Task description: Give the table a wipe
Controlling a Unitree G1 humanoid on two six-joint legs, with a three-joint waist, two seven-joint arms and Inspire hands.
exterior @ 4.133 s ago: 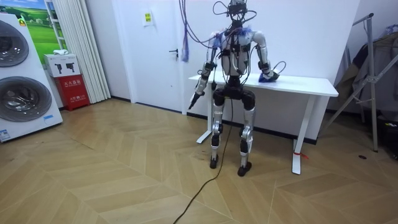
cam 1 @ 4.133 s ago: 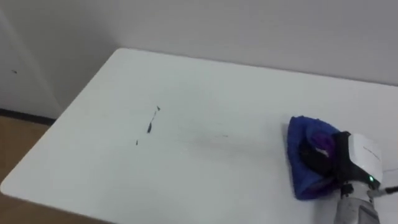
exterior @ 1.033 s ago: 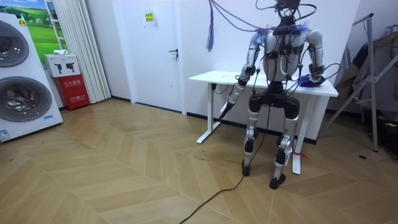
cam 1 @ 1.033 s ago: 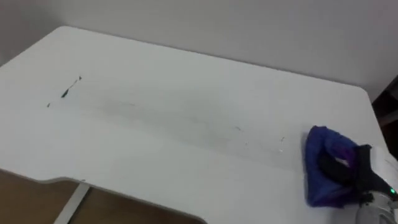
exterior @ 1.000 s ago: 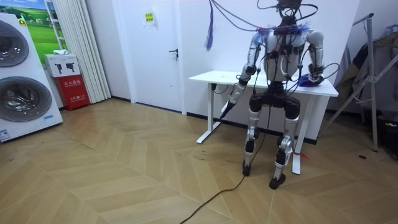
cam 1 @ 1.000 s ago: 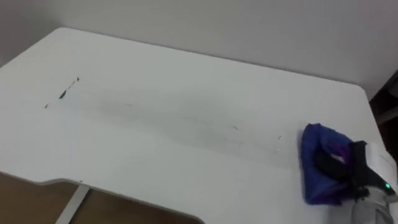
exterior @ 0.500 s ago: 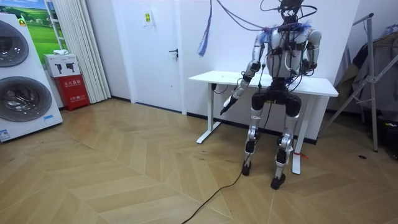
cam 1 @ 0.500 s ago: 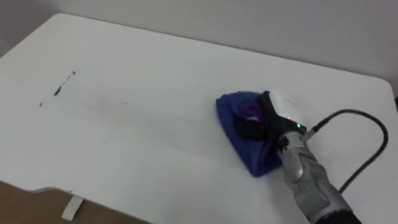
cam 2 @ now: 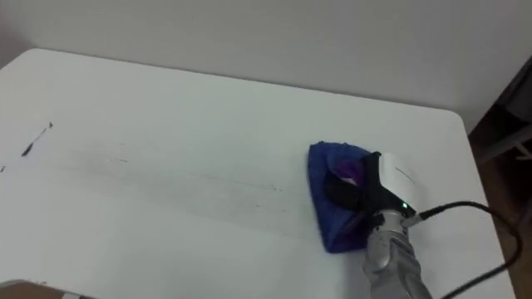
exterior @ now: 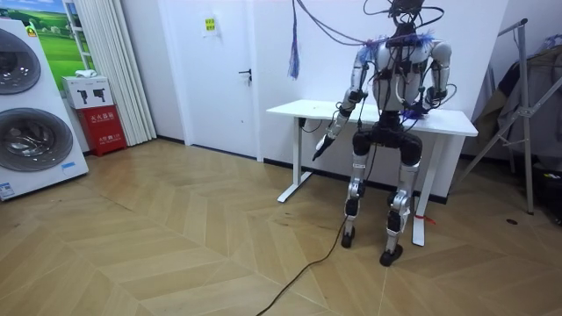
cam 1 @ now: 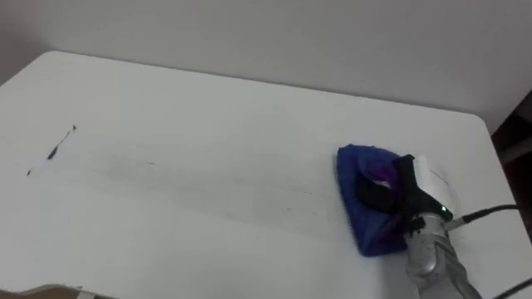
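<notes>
Left eye view: white table [cam 1: 208, 100] runs across the frame, its right end and back right corner showing. Blue cloth [cam 1: 366, 220] lies bunched on the right part of the tabletop, short of the right edge, with a purple patch showing in its folds. Right hand [cam 1: 401, 196] comes in from the lower right and sits on top of the cloth, dark fingers [cam 1: 374, 193] bent down into the folds and gripping them, the cloth flat against the table under it. Short dark marks [cam 1: 58, 145] sit far off at the left end, well apart from the cloth. Faint grey smear [cam 1: 216, 187] stretches along the middle of the top, between the marks and the cloth. Right eye view: same layout; cloth on the right part of the top, hand on it with fingers curled into the fabric, dark marks at the far left edge of frame, back wall behind the table. Room view: robot stands upright on the wood floor [exterior: 176, 246], back to the camera, close against the front of the table, toward the end on the room view's right. Right arm is bent, with the hand up at tabletop level. Left hand [exterior: 322, 147] hangs low at the room view's left, below the table edge; too small here to tell whether it is open or closed. Two washing machines [exterior: 22, 114] and a red box [exterior: 105, 118] stand at the room view's left, a white door [exterior: 219, 70] behind.
</notes>
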